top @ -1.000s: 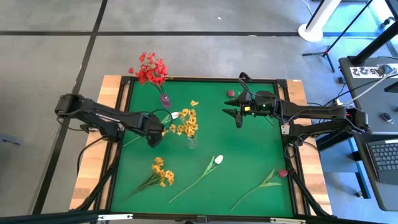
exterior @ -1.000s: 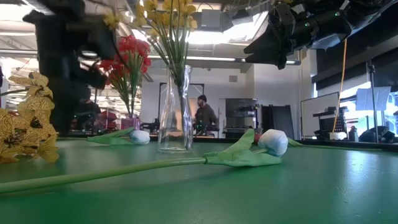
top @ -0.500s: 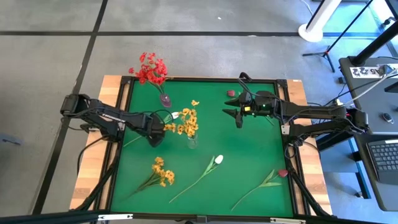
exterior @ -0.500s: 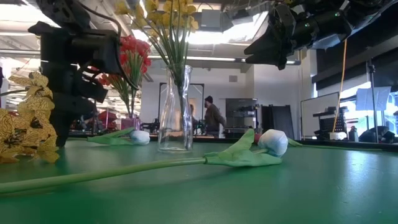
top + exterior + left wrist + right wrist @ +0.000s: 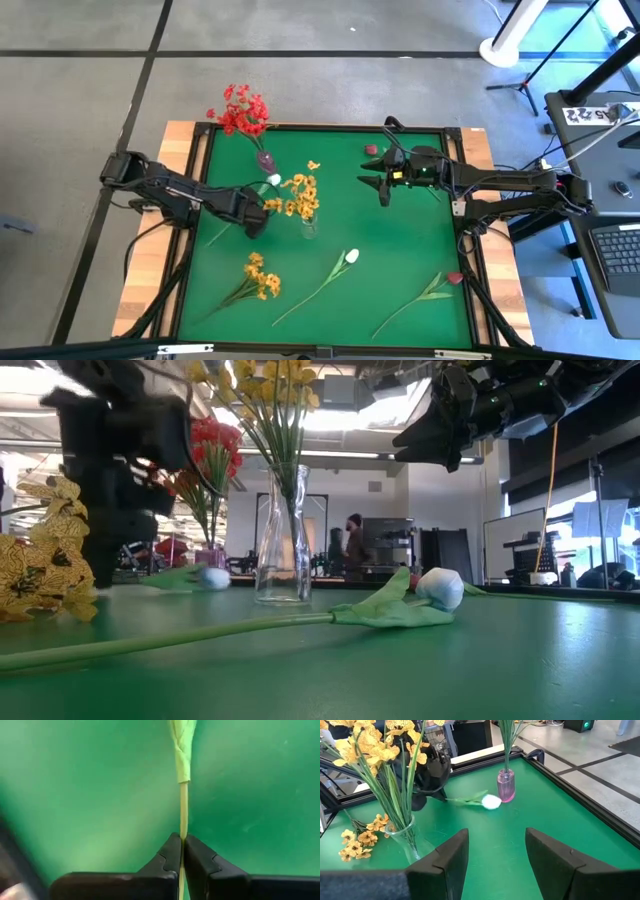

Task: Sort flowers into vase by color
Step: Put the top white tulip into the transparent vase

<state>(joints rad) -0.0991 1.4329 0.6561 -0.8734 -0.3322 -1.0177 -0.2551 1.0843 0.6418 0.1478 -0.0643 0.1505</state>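
My left gripper [image 5: 255,222] is shut on the thin stem of a white tulip [image 5: 274,180], whose bud lies on the green mat beside the pink vase [image 5: 265,160] of red flowers [image 5: 240,110]. Yellow flowers [image 5: 298,195] stand in a clear vase [image 5: 308,228]. My right gripper [image 5: 378,185] hovers open and empty over the mat's far right. A yellow spray [image 5: 258,277], a second white tulip [image 5: 350,257] and a pink rose bud [image 5: 455,278] lie on the mat's near half. Another pink bud [image 5: 371,150] lies by the far edge. My left gripper pinches the tulip's bare stem [image 5: 183,827] between its two fingertips [image 5: 170,851], below the wrapped leaf [image 5: 182,750]. The fingers come from above, pointing down at the mat. The bud end [image 5: 491,801] rests on the mat by the pink vase.
The clear vase [image 5: 410,845] stands close to my left gripper, toward the table's right. The pink vase [image 5: 505,790] stands just beyond the held tulip's bud. A black frame [image 5: 330,128] rims the mat. A person [image 5: 352,545] walks in the room behind.
My left gripper has shifted slightly toward the clear vase. The held tulip has turned on the mat: its bud has slid a little toward the table's left edge, closer to the pink vase.
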